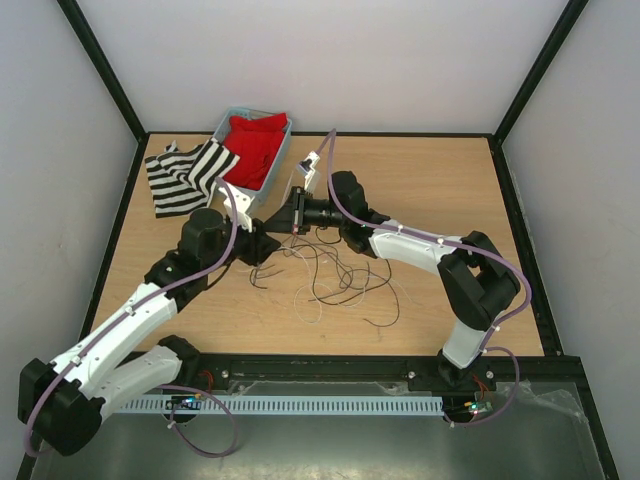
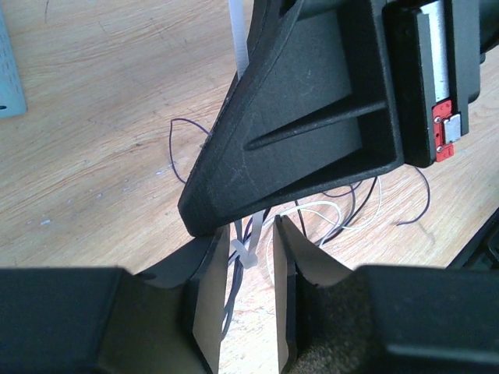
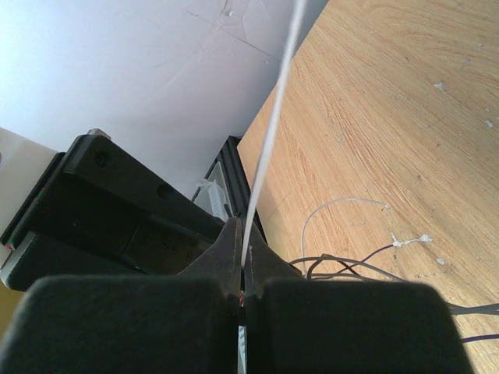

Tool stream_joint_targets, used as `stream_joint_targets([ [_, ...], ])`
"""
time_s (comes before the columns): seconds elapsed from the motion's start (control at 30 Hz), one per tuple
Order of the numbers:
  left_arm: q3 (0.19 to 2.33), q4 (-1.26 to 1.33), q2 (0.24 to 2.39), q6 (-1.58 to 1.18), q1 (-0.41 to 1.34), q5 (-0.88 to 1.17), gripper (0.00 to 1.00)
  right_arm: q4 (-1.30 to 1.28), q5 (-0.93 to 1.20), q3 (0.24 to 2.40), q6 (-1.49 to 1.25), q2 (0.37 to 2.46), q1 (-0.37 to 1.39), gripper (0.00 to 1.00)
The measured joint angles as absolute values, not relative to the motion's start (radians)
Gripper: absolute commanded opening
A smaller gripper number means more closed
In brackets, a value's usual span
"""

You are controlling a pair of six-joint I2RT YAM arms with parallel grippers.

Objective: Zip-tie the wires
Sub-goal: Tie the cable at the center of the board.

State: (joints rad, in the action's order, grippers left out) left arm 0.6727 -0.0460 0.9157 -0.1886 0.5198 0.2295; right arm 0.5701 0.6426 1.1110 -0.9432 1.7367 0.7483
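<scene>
Right jaws pinch tie tail (image 3: 272,132); left jaws, narrowly apart, flank tie head (image 2: 243,255) (ungripped) — pull could drag wires (image 2: 355,206).

Wires (image 1: 335,275) are spread mid-table, just in front of where the grippers meet, left gripper (image 1: 271,243) set right beside right gripper (image 1: 295,215). A zip tie (image 2: 246,254) is caught between them. Far left, a bin (image 1: 262,112) is parked with a cloth (image 1: 258,145) in it, and a second cloth (image 1: 185,175) is laid just left of it.
</scene>
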Motion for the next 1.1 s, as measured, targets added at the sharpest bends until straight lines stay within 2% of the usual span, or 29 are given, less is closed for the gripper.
stream_joint_targets([
  [0.17, 0.673, -0.034, 0.918, -0.187, 0.520, 0.243, 0.05, 0.571, 0.641, 1.111, -0.945, 1.735, 0.749, 0.00],
  [0.23, 0.672, -0.031, 0.920, -0.188, 0.520, 0.249, 0.01, 0.571, 0.640, 1.111, -0.946, 1.735, 0.749, 0.00],
  [0.37, 0.651, 0.000, 0.918, -0.195, 0.520, 0.255, 0.00, 0.566, 0.640, 1.114, -0.944, 1.735, 0.749, 0.00],
  [0.83, 0.526, 0.145, 0.865, -0.266, 0.518, 0.260, 0.08, 0.442, 0.642, 1.184, -0.907, 1.736, 0.746, 0.00],
  [0.93, 0.517, 0.153, 0.865, -0.277, 0.519, 0.262, 0.00, 0.434, 0.643, 1.187, -0.907, 1.736, 0.745, 0.00],
  [1.1, 0.509, 0.162, 0.866, -0.282, 0.519, 0.263, 0.00, 0.428, 0.643, 1.187, -0.905, 1.736, 0.745, 0.00],
])
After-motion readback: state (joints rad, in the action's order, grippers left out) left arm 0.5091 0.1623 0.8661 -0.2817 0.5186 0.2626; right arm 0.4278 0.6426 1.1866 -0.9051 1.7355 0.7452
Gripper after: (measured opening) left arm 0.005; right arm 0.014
